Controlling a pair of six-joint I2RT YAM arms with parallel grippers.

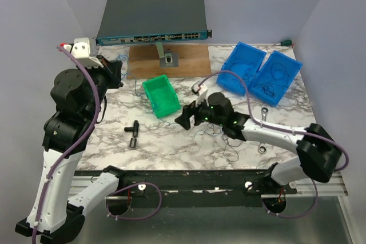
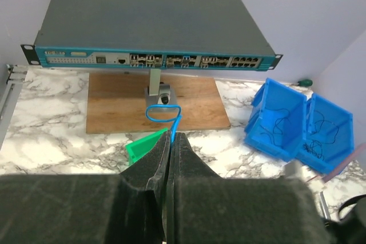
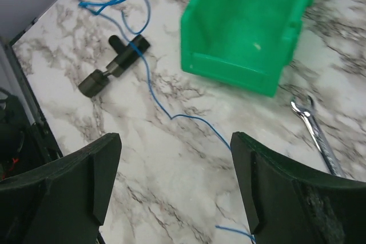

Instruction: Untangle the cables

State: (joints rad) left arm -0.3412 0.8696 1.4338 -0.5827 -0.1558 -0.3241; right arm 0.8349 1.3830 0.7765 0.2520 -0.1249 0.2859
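Observation:
A thin blue cable (image 3: 166,110) lies on the marble table, running from a small tangle at the far left (image 3: 106,5) down to the right finger (image 3: 260,175) of my right gripper (image 3: 177,161). That gripper is open and low over the table with nothing between its fingers; the top view shows it at mid-table (image 1: 189,116). My left gripper (image 2: 172,136) is raised at the back left (image 1: 117,74) and shut on a blue cable, whose loop (image 2: 163,112) sticks out past the fingertips. More dark wires lie in the blue bins (image 2: 286,121).
A green bin (image 1: 161,96) stands just left of the right gripper. A black T-shaped tool (image 1: 133,132) lies to the left and a silver wrench (image 1: 265,112) to the right. A network switch (image 1: 153,18) on a wooden board (image 1: 189,61) fills the back.

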